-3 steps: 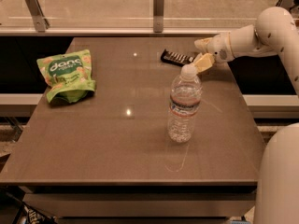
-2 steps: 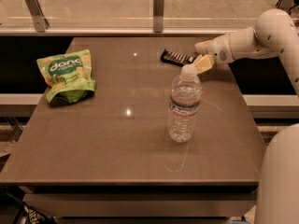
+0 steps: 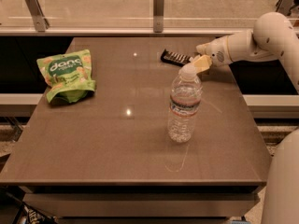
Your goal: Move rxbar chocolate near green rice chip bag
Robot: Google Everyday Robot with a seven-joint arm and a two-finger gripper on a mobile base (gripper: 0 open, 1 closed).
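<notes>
Camera view: green rice chip bag lies flat in the upper left of the frame, near the left edge of the brown worktop, logo side up. Bare worktop lies to its right as far as the middle of the frame.

A clear plastic water bottle stands upright right of centre, capped. It is low in the frame compared with the bar, so closer to the camera.

Rxbar chocolate lies flat in the upper middle of the frame, toward the far edge of the worktop. It is well apart from the bag, with the bottle below it in the picture.

Key relation: the bar's long axis runs roughly left to right with a slight downward slant, and its right end points straight at the hand. The hand sits just beside that end, reaching in from the upper right on the white arm. So the bar lies to the left of the hand, end-on to it. I cannot tell contact, but the hand is spread wide; the bottle cap overlaps its lower part.

Judgement: grasp not yet secured. After pickup the carry goes leftward across the frame to the bag, passing above the bottle top, and knocking the bottle is the risk.
</notes>
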